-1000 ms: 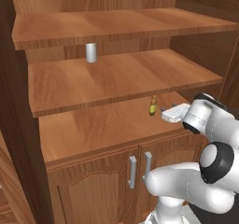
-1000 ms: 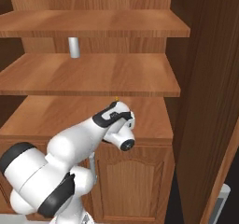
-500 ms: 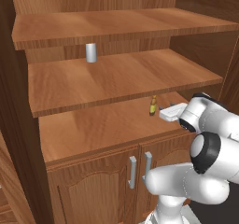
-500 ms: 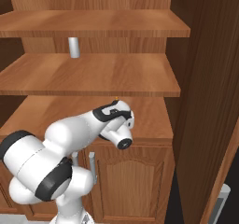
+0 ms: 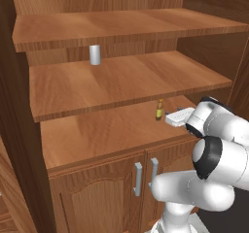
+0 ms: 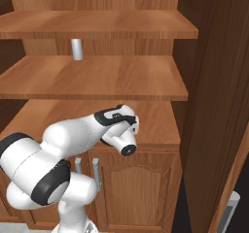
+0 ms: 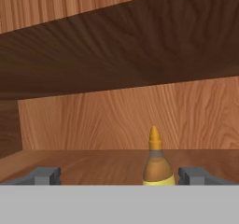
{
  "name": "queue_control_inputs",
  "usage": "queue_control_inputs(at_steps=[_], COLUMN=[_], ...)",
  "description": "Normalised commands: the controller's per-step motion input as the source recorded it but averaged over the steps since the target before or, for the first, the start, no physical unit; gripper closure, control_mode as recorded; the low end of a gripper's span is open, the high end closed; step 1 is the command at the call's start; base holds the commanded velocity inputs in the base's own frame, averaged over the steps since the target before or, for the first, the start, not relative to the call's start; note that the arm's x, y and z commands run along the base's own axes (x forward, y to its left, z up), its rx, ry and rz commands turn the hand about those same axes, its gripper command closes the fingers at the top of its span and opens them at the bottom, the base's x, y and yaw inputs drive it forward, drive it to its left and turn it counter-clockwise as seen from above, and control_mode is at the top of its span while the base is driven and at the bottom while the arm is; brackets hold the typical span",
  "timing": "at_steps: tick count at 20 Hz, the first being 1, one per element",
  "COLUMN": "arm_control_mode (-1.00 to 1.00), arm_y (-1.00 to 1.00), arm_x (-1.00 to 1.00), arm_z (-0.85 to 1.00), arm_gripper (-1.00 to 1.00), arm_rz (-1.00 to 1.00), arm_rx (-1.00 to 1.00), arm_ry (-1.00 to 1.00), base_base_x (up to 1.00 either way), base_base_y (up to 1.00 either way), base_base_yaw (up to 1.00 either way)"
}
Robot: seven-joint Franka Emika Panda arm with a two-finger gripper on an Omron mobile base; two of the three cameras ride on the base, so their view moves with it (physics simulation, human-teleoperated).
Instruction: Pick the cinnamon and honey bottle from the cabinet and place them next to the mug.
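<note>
Kitchen; wooden shelved cabinet [image 5: 121, 81], handled doors

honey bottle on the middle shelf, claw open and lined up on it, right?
Not the middle shelf: the honey bottle stands on the lowest open shelf, above the double doors, as the left base view shows. The claw is open but not yet lined up on it.

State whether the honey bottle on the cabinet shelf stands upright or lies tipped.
Upright: the honey bottle stands on its base on the cabinet shelf, cap pointing up, ahead of the open pincer.
</note>
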Motion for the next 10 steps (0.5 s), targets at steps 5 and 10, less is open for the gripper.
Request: queue_control_inputs(at_steps=[5,10], arm_control_mode=[-1.0,-1.0], arm_y=[0.0,0.0], arm_x=[0.0,0.0], arm_z=[-0.04,-0.17], arm_gripper=[-1.0,-1.0], arm_rz=[0.0,0.0], arm_rx=[0.0,0.0], arm_ry=[0.0,0.0], base_base_x=[0.0,0.0], base_base_y=[0.0,0.0], base_base_yaw=[0.0,0.0])
